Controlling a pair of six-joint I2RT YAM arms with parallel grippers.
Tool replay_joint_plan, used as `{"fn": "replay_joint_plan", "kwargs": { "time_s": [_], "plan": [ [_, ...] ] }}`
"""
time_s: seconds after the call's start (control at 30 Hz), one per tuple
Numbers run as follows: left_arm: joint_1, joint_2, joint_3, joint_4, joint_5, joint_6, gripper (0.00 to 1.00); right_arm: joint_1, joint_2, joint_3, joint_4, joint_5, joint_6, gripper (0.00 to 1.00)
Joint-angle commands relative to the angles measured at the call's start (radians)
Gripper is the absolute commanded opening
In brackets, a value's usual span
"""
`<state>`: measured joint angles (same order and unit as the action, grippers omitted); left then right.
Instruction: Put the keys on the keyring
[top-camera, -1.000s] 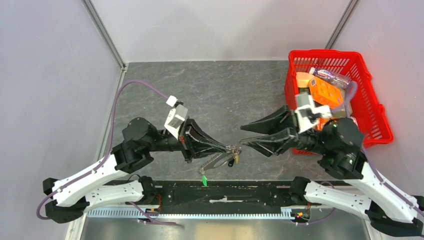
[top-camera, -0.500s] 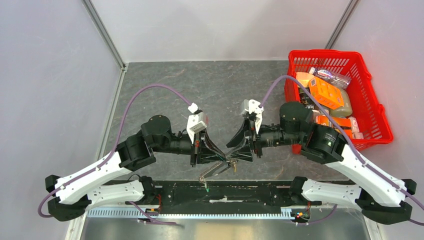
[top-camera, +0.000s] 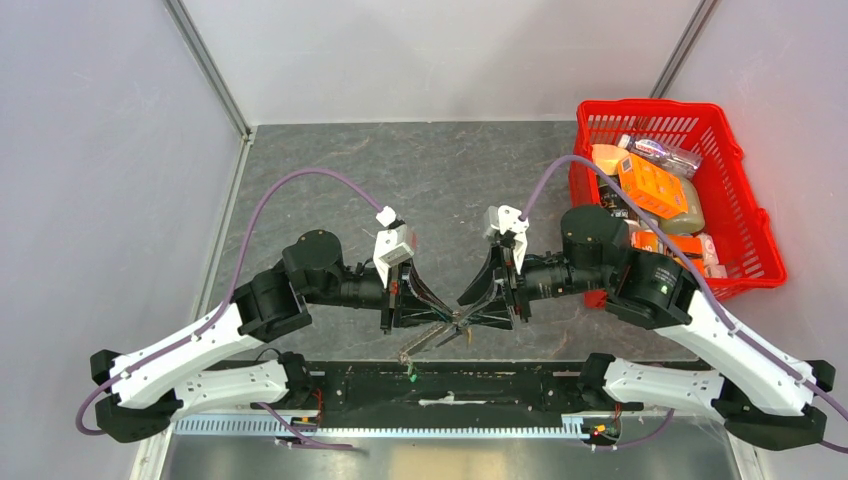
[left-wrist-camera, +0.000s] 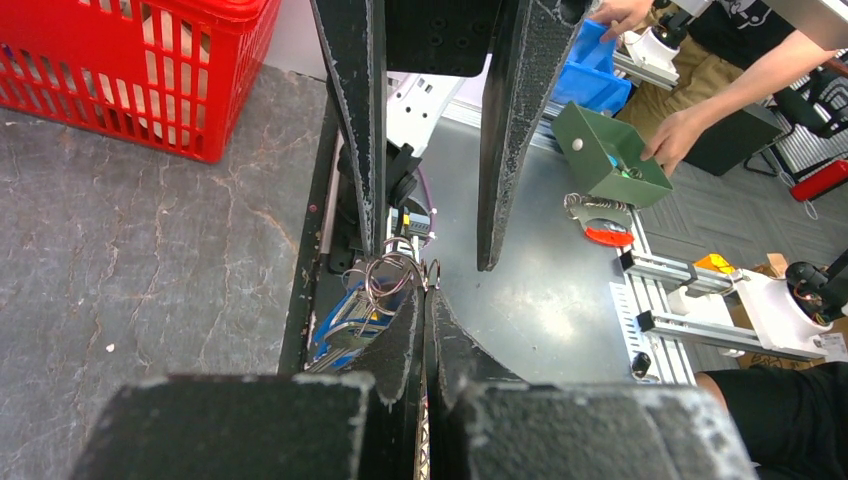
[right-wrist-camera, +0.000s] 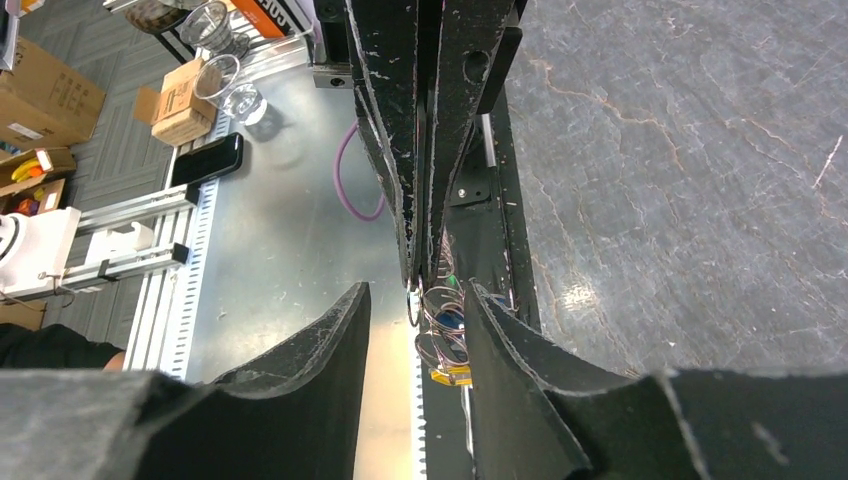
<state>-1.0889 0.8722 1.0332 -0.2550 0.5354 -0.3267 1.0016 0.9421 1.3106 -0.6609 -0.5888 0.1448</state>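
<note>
left claw (left-wrist-camera: 425, 300): clenched tight; i see its tips pinching the wire loops of the keyring (left-wrist-camera: 388, 272).
right claw (right-wrist-camera: 415, 300): closing; its two fingers (left-wrist-camera: 362, 120) stand apart, one on each side of the left tips, and i can't see them touching anything.
keyring spot: held up at the left tips, over the near edge of the table (top-camera: 400, 180), between the two arms.
chain (top-camera: 425, 340): from above i see it run down and left from the ring to the green tag (top-camera: 412, 377), over the black rail.
keys (right-wrist-camera: 449, 322): bunched just by the loops; a blue cap and a yellow cap (right-wrist-camera: 450, 375) show. i cannot tell if they are threaded on.
basket (top-camera: 655, 104): red, at the far right of the table, full of packets, well apart from both claws.
</note>
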Motion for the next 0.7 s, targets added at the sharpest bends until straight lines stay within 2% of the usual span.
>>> {"fn": "replay_joint_plan", "kwargs": {
  "time_s": [0.0,0.33,0.57,0.67],
  "plan": [
    [-0.002,-0.008,0.028,0.06,0.035,0.026,0.02,0.002,0.014,0.045,0.009,-0.035,-0.007,0.46],
    [-0.001,-0.007,0.036,0.062,0.023,0.03,0.02,0.001,0.031,0.05,0.012,-0.078,-0.006,0.32],
    [-0.001,-0.01,0.036,0.057,0.014,0.028,0.02,0.002,0.025,0.049,0.012,-0.087,-0.004,0.13],
    [-0.001,-0.012,0.036,0.058,0.004,0.028,0.02,0.002,0.018,0.045,0.012,-0.09,-0.006,0.07]
  ]
}}
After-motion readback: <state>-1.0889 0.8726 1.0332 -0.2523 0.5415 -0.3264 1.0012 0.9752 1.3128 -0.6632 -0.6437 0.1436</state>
